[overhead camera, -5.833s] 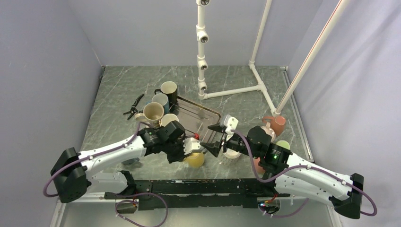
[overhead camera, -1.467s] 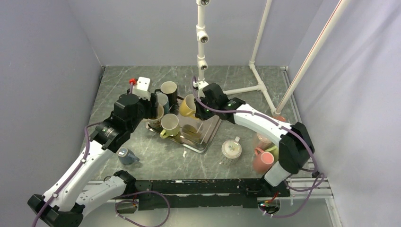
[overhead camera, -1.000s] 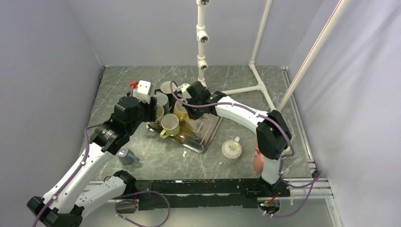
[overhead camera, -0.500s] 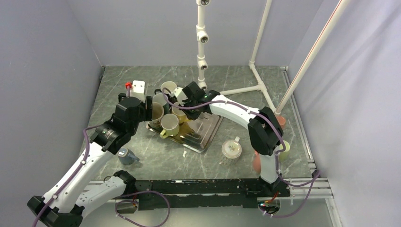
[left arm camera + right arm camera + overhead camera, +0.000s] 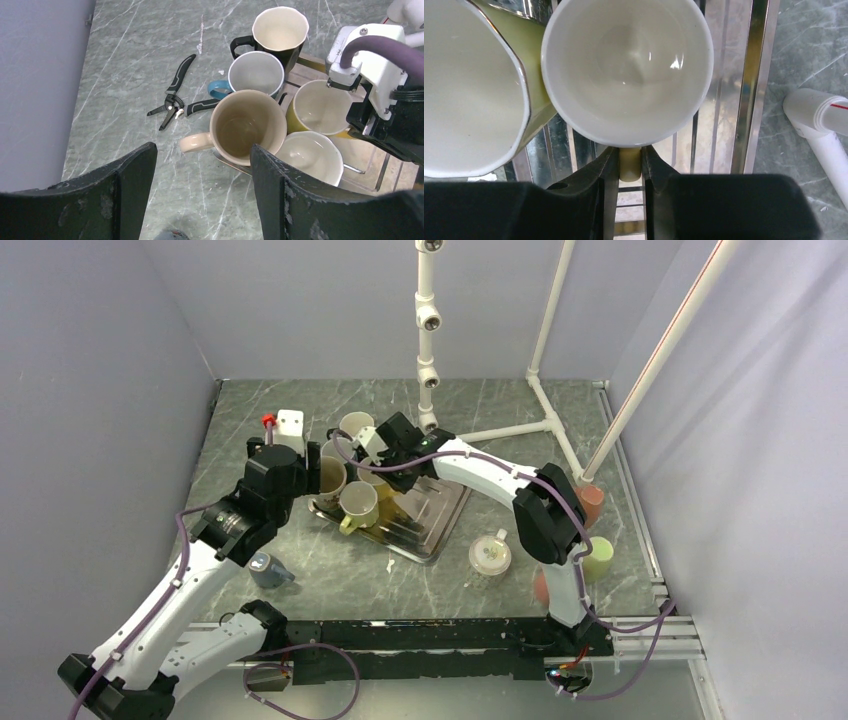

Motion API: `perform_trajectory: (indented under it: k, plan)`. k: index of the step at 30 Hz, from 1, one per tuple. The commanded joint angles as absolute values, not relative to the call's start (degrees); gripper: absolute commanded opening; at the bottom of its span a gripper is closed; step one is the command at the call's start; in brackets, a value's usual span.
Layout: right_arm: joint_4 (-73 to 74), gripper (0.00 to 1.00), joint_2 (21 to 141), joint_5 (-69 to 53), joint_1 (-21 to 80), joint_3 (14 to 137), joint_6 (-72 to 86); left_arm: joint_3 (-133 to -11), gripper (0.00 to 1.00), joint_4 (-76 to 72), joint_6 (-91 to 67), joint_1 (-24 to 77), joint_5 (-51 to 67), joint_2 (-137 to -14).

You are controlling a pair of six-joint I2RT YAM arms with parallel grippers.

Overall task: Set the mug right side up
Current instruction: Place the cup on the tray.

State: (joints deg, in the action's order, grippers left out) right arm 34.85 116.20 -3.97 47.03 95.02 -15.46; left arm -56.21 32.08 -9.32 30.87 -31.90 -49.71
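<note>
L gripper (image 5: pixel 202 155) hangs wide open w/ nothing in it, above the tan mug (image 5: pixel 247 125). From that mug, in the L wrist cam, I see pliers (image 5: pixel 175 92) at 10 o'clock on the marble table (image 5: pixel 125 60), a blue-handled mug (image 5: pixel 256 74) at 12 and a black mug (image 5: pixel 280 30) at 1, all the mugs mouth up. In the top cam a grey-blue mug (image 5: pixel 268 568) stands upside down at 8 o'clock of the tray (image 5: pixel 445 505). The yellow mug (image 5: pixel 629 65) is right side up, its white inside facing the R wrist cam, over the tray's far-left part; I can't tell if its base touches the metal. An olive mug (image 5: pixel 469 90) sits at 9 o'clock of it, walls touching. R gripper (image 5: pixel 630 172) is clamped nearly closed on the yellow mug's handle (image 5: pixel 629 159), which points to 6 o'clock in that view. A white PVC pipe (image 5: pixel 819 120) lies at 4 o'clock, off the tray. Further right in the top cam a white mug (image 5: pixel 490 553) looks bottom-up at 4 o'clock of the tray, then a green mug (image 5: pixel 598 558) and a pink mug (image 5: pixel 590 502) near the R table edge.
</note>
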Motion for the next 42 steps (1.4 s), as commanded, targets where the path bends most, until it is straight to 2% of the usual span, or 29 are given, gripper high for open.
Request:
perform_trajectory:
  k: [1, 7, 13, 17, 26, 31, 34, 42]
  plan:
    - [32.51, 0.25, 115.79, -5.53, 47.58, 99.01, -15.21, -56.96, 0.74, 31.55, -10.11, 30.76, -33.85, -49.80]
    - [31.62, 0.27, 117.18, -4.96, 47.57, 100.95, -15.20, -56.78, 0.74, 31.37, -10.01, 30.76, -34.01, -49.76]
    - [28.37, 0.19, 117.34, -5.79, 47.57, 99.90, -14.95, -56.69, 0.74, 31.46, -9.93, 30.72, -34.11, -50.09]
    - [25.10, 0.19, 115.85, -5.02, 47.63, 96.99, -14.99, -56.77, 0.75, 31.16, -9.93, 30.75, -33.60, -50.02]
    - [18.81, 0.28, 113.25, -5.62, 47.55, 92.29, -13.00, -56.51, 0.76, 30.40, -9.83, 30.72, -31.75, -49.83]
    - [19.89, 0.43, 111.89, -4.93, 47.49, 92.37, -8.22, -56.30, 0.76, 30.27, -9.65, 30.76, -31.35, -50.12]
    - [20.73, 0.49, 110.69, -3.10, 47.48, 91.84, -5.99, -56.44, 0.76, 30.50, -9.64, 30.74, -30.88, -50.78]
    - [18.94, 0.49, 103.27, -0.90, 46.71, 86.01, -2.54, -56.83, 0.76, 31.34, -9.79, 30.73, -30.69, -51.90]
